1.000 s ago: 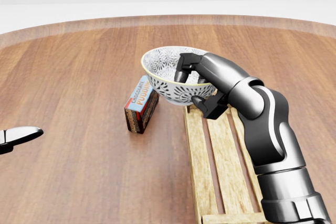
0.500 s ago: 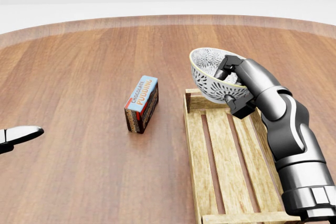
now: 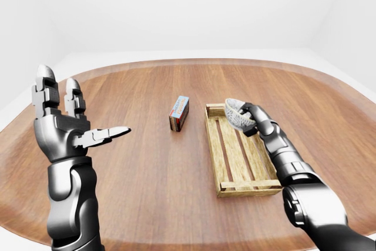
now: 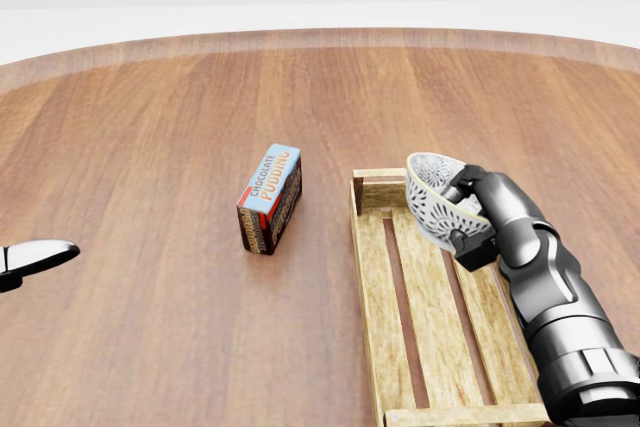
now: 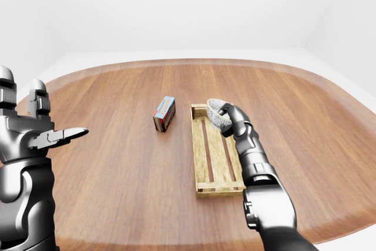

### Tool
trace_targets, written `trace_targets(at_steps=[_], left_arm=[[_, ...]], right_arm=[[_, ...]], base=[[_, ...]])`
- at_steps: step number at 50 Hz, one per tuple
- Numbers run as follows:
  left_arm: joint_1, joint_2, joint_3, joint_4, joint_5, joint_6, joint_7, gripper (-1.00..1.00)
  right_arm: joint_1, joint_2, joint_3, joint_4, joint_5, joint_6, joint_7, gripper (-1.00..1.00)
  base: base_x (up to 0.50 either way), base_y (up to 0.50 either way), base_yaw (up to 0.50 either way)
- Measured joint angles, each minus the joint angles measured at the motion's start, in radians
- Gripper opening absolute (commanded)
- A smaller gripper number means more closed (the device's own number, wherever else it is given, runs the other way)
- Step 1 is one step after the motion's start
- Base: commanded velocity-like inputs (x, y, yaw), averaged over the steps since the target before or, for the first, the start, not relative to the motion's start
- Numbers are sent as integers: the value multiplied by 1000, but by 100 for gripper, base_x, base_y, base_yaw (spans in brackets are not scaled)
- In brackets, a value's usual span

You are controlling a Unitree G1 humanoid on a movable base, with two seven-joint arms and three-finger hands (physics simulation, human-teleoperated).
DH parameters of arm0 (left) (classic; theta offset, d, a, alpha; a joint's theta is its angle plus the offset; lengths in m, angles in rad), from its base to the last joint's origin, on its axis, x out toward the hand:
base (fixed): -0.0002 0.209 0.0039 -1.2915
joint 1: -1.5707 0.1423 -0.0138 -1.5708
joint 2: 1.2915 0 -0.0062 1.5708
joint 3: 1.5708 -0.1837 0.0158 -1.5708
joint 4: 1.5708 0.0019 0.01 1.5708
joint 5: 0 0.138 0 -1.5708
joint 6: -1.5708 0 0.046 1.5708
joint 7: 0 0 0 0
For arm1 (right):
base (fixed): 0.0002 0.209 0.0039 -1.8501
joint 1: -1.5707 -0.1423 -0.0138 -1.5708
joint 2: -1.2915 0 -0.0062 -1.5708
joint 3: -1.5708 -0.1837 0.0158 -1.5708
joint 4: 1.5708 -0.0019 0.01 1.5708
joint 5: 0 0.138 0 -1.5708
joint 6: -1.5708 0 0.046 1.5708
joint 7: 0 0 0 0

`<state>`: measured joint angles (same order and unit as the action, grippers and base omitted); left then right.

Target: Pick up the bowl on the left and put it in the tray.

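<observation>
My right hand [image 4: 468,217] grips the tilted patterned bowl [image 4: 436,205] over the wooden tray [image 4: 375,287], upper-right; I should level it, then lower gently.

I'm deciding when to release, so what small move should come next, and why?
Probably lower and level the bowl onto the tray's slats before opening. The right robot hand grips its rim over the tray's top end in the head view, but the bowl is tipped steeply; whether it touches the slats is unclear.

Bowl [image 3: 235,112] in right robot hand [image 3: 254,119]
</observation>
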<state>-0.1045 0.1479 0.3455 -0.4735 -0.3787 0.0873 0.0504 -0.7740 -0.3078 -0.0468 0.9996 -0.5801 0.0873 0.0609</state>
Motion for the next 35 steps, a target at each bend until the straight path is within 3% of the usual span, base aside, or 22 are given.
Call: trace_targets(at_steps=[35], left_arm=[[8, 2, 11, 5, -9, 0, -7, 100]], right_arm=[[-47, 44, 37, 218, 0, 0, -67, -100]], base=[[0, 0, 0]])
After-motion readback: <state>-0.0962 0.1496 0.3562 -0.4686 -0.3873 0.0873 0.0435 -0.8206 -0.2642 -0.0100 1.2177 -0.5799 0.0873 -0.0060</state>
